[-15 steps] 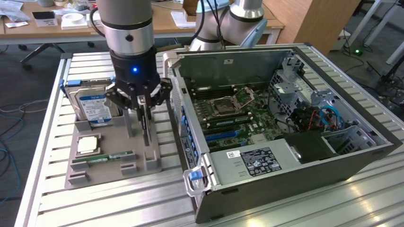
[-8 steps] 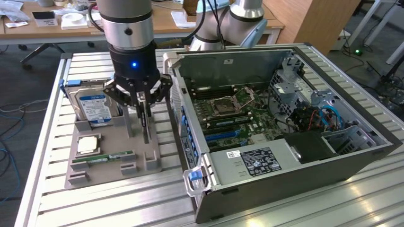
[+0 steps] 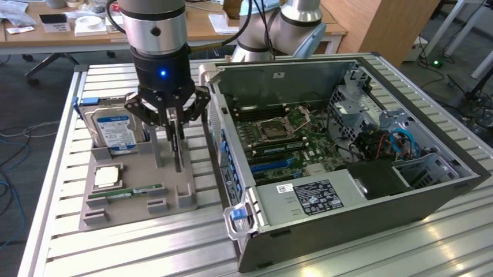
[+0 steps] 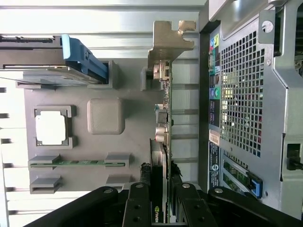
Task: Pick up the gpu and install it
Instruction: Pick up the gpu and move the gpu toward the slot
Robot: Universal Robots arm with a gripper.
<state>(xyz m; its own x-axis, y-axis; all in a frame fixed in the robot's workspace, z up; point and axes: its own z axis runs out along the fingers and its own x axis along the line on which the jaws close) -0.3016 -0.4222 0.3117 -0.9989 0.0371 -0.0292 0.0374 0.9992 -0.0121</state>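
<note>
The gripper (image 3: 176,128) is clenching the gpu (image 3: 179,154) between its two fingers (image 4: 138,203). The card is held on edge above the grey tray (image 3: 138,205), left of centre in the exterior view, with its silver bracket (image 4: 168,42) at the end farthest from the fingers. The hard drive (image 3: 112,130) is standing just beside it toward the exterior view's left — the open computer case (image 3: 324,231) is lying close on the exterior view's right.
</note>
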